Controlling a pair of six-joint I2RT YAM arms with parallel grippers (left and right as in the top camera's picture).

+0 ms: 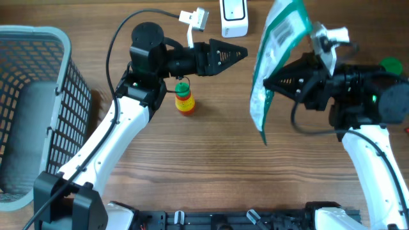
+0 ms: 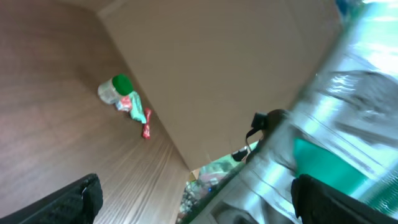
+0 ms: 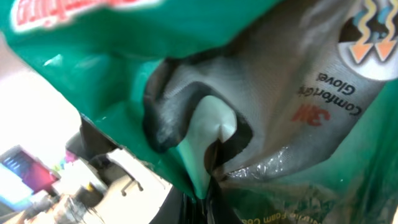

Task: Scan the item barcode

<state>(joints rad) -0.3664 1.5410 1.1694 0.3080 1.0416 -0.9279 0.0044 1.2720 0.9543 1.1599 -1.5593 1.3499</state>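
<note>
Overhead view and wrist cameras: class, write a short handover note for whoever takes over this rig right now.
Left gripper: open, empty, pointing toward the package.
Right gripper: shut on the green glove package, held up off the table.
Other things: small bottle stands by the left arm; wire basket at the left; white device, possibly the scanner, at the far edge.
Done: package picked up.
To do: show its barcode to the scanner; no scan is visible yet.

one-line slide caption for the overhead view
Right gripper holds a green glove package up near the white device; left gripper open.
</note>
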